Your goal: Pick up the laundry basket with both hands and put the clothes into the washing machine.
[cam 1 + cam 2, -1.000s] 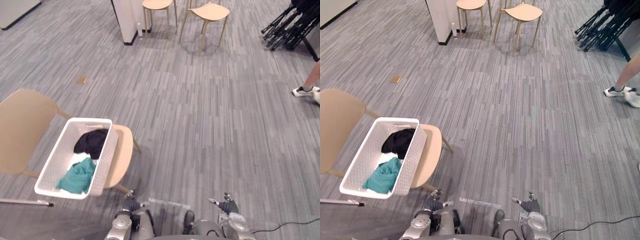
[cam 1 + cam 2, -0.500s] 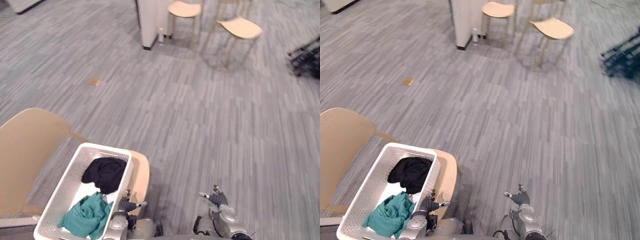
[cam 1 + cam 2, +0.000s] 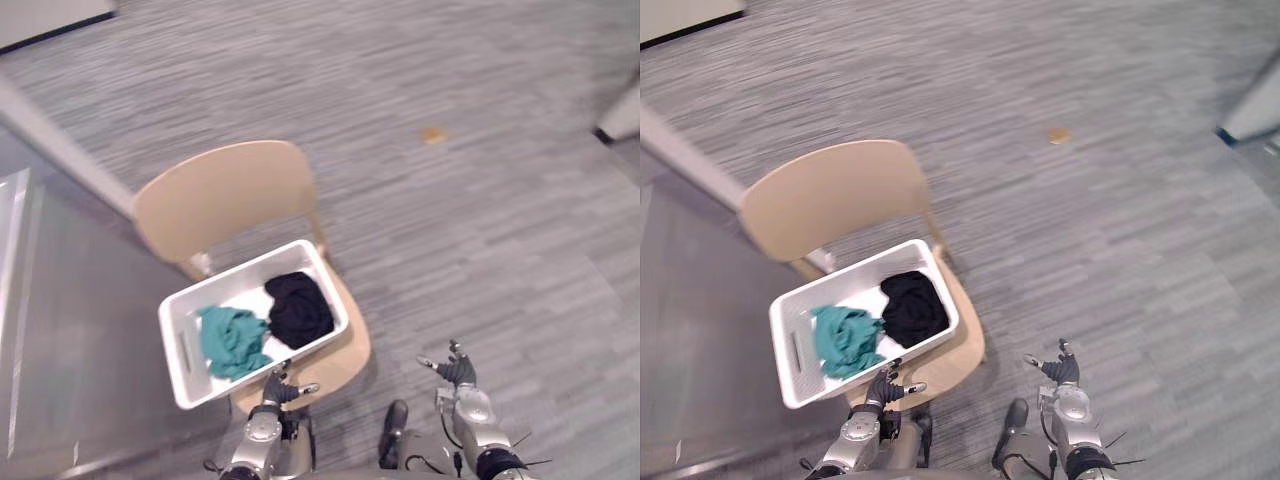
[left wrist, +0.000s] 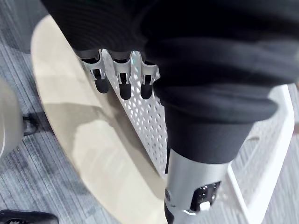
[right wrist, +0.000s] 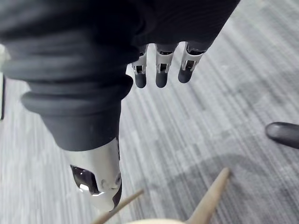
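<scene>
A white perforated laundry basket (image 3: 173, 351) lies on the seat of a tan wooden chair (image 3: 225, 200). Inside it are a teal garment (image 3: 232, 338) and a black garment (image 3: 298, 308). My left hand (image 3: 277, 388) hangs low just in front of the chair seat, near the basket's front edge. In the left wrist view its fingers (image 4: 125, 80) are straight, over the seat (image 4: 84, 126) and beside the basket wall (image 4: 145, 114), holding nothing. My right hand (image 3: 457, 372) is off to the right over the carpet, clear of the chair, its fingers (image 5: 161, 71) straight and empty.
A glass partition with a pale frame (image 3: 60, 150) runs along the left, close behind the chair. A small brass floor plate (image 3: 433, 134) sits on the grey carpet beyond. A white base (image 3: 622, 118) shows at the right edge. Chair legs (image 5: 210, 200) appear under my right hand.
The whole picture has swung round, so the camera moved: chair and basket now sit in the middle in front of me. Both hands stay low and open.
</scene>
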`<state>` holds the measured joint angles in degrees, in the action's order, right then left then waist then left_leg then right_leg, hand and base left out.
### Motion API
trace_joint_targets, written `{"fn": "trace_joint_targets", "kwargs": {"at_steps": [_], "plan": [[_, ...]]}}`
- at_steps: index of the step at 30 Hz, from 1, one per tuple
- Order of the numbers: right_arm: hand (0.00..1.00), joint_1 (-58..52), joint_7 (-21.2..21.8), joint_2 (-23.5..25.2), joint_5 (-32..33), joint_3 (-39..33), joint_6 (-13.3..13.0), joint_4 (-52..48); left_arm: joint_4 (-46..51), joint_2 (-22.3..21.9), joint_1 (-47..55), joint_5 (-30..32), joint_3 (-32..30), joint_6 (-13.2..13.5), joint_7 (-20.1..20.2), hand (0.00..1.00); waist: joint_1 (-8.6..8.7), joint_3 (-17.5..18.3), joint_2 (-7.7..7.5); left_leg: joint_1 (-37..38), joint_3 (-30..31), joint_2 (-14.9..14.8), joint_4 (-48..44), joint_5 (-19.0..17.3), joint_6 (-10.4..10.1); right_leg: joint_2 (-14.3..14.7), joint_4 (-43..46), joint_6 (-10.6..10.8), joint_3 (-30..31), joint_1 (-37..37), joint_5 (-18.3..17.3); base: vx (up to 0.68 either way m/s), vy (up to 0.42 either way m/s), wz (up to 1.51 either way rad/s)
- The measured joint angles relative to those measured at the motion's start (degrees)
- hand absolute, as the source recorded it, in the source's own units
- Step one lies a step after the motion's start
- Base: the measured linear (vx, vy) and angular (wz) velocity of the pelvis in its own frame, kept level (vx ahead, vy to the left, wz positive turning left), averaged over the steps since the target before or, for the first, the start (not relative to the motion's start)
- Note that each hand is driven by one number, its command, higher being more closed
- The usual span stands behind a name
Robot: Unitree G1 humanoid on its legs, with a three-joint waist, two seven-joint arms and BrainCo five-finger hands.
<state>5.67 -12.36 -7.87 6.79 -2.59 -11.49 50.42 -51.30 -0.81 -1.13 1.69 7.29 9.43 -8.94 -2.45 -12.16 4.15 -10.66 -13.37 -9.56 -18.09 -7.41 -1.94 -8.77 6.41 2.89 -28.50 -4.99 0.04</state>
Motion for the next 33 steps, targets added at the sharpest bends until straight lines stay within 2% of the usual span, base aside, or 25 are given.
{"fn": "trace_joint_targets", "kwargs": {"at_steps": [1, 4, 7, 10, 11, 13, 14, 16, 17, 18, 19, 21, 25, 27, 30, 31, 33], "plan": [[0.00, 0.14, -0.06, 0.10, 0.00, -1.06, -0.37, -0.24, -0.03, 0.06, -0.27, 0.01, 0.07, -0.05, 0.00, 0.00, 0.13, 0.32, 0.41, -0.63, -2.95, 0.11, 1.11, 0.09, -0.08, -0.82, 0.29, 0.85, -2.77, 0.45, -0.82, 0.05, 0.143, 1.37], [0.00, -1.60, -0.08, 2.34, -0.12, -2.35, -0.47, -0.15, -0.14, 2.47, 0.48, 0.07, 1.58, -0.04, -0.02, 0.00, -0.03, 0.82, -1.86, -0.16, -0.10, 3.80, 3.81, 1.11, 0.92, -3.02, -0.43, 2.13, -7.46, 3.59, -1.52, 0.06, 0.188, 1.11], [0.00, -1.78, -0.05, 4.09, -0.85, -2.33, -0.46, -0.32, -0.57, 5.29, 2.85, 0.17, 1.60, -0.04, -0.09, 0.00, -0.24, 1.51, -3.26, 1.60, 0.83, 6.26, 6.00, 2.10, 1.49, -4.65, -0.51, 2.49, -7.47, 5.52, -1.44, 0.04, 0.141, 0.47], [0.00, -1.35, -0.53, 4.10, -3.20, -1.97, -0.28, -5.32, -0.56, 6.52, 4.55, 0.19, 1.38, -0.02, -0.12, 0.00, -0.20, 1.54, -3.76, 2.58, 0.58, 8.40, 7.86, 2.60, 2.30, -8.26, 5.21, 4.74, -6.66, 3.29, -3.15, -0.01, 0.107, 0.04], [0.00, -1.68, -1.59, 4.17, -4.70, -1.77, -0.02, -9.43, -0.56, 6.43, 4.78, 0.22, 1.26, -0.01, -0.14, 0.00, 0.11, 1.48, -3.87, 2.77, 0.77, 9.18, 8.32, 2.64, 2.39, -9.98, 9.32, 4.09, -5.66, 1.57, -4.21, -0.03, 0.090, 0.09], [0.00, -2.55, -2.88, 4.17, -7.92, -1.67, 0.32, -15.14, -0.45, 6.42, 4.72, 0.55, 1.34, 0.05, -0.20, 0.00, 0.14, 1.45, -4.22, 3.64, 1.93, 10.22, 9.32, 2.77, 2.74, -11.42, 14.76, 1.65, -1.10, -0.56, -5.37, -0.04, 0.074, 0.23], [0.00, -3.48, -4.15, 4.18, -10.80, -1.50, 0.46, -19.40, -0.38, 6.63, 4.78, 0.64, 1.30, 0.13, -0.33, 0.00, 0.36, 1.49, -4.62, 4.86, 3.67, 10.68, 10.29, 3.38, 3.70, -11.35, 18.70, 0.35, 4.58, -1.95, -5.92, -0.03, 0.041, 0.60], [0.00, -4.40, -5.50, 4.42, -15.15, -1.31, 0.53, -24.37, 0.13, 6.95, 4.92, 0.62, 1.11, 0.76, -1.29, 0.00, 1.46, 2.06, -5.74, 4.74, 6.96, 10.42, 10.76, 4.27, 3.62, -6.60, 16.76, 1.53, 14.44, -2.51, -10.06, -0.01, -0.070, 0.93], [0.00, -4.60, -6.58, 4.34, -17.39, -0.85, 0.50, -26.56, 0.14, 7.43, 4.85, 0.62, 1.10, 1.09, -1.61, 0.00, 1.72, 2.54, -6.60, 4.24, 8.66, 10.69, 10.99, 4.98, 3.22, -4.29, 13.54, 1.70, 18.23, -2.46, -10.15, -0.01, -0.146, 1.00], [0.00, -4.55, -7.10, 4.27, -19.88, -0.37, 0.53, -28.10, -0.03, 7.95, 4.92, 0.62, 1.13, 1.32, -2.04, 0.00, 1.51, 2.94, -8.01, 3.99, 10.09, 11.67, 11.03, 5.46, 2.70, -3.19, 10.39, 2.55, 19.08, -1.90, -10.17, 0.00, -0.138, 0.85], [0.00, -4.40, -7.18, 3.95, -20.80, 0.14, 0.53, -28.90, -0.12, 8.11, 4.94, 0.61, 1.07, 1.31, -2.41, 0.00, 1.44, 2.90, -7.95, 3.94, 11.05, 11.71, 11.13, 5.77, 2.23, -3.25, 9.54, 3.70, 18.36, -0.89, -10.13, 0.01, -0.126, 0.63], [0.00, -3.63, -6.37, 3.36, -23.40, 2.90, 0.59, -29.74, -0.04, 7.34, 5.59, 0.65, 0.78, 1.98, -2.35, 0.00, 1.28, 3.08, -6.97, 3.82, 12.57, 10.58, 12.87, 7.09, 1.35, -2.02, 7.00, 3.03, 16.57, -0.01, -9.14, 0.01, -0.119, 0.33], [0.00, -3.27, -3.43, 2.55, -27.99, 8.39, 0.56, -29.47, -0.38, 6.96, 6.16, 0.69, -1.57, 2.20, -2.29, 0.00, -0.02, 3.23, -6.48, 4.11, 14.27, 9.35, 15.80, 8.92, 0.14, 0.69, 2.39, 2.21, 14.93, 2.12, -6.80, 0.02, -0.100, 0.13], [0.00, -2.72, -2.17, 1.59, -28.54, 10.33, 0.57, -28.34, -0.58, 6.44, 6.24, 0.74, -2.45, 2.20, -2.27, 0.00, -0.08, 3.16, -6.32, 4.26, 15.67, 9.45, 16.31, 9.36, -0.01, 0.78, 1.55, 2.20, 13.29, 3.26, -6.75, 0.03, -0.069, 0.42], [0.00, 3.14, -0.58, -1.31, -29.38, 15.74, 0.53, -22.10, -1.03, 6.44, 6.01, 0.75, -3.62, 2.26, -2.28, 0.00, -0.72, 2.89, -5.92, 3.33, 18.34, 9.93, 17.49, 10.82, -0.12, 0.88, 0.90, 2.19, 10.37, 3.66, -6.68, -0.01, -0.030, 0.52], [0.00, 6.54, 0.00, -2.42, -29.67, 16.80, 0.53, -19.08, -1.03, 6.42, 5.29, 0.75, -3.91, 2.33, -2.27, 0.00, -1.75, 1.99, -5.35, 2.28, 19.87, 10.12, 17.64, 11.56, -0.20, 0.92, 0.37, 2.12, 8.63, 3.65, -6.26, -0.05, -0.005, 0.73], [0.00, 11.98, 0.13, -3.34, -30.01, 17.27, 0.54, -14.80, -1.02, 6.43, 4.47, 0.67, -5.29, 2.36, -2.30, 0.00, -2.50, -0.05, -4.38, 0.74, 22.34, 10.46, 17.55, 12.64, -0.23, 0.88, 0.31, 2.07, 6.17, 3.54, -6.11, -0.07, -0.005, 0.73]]}}
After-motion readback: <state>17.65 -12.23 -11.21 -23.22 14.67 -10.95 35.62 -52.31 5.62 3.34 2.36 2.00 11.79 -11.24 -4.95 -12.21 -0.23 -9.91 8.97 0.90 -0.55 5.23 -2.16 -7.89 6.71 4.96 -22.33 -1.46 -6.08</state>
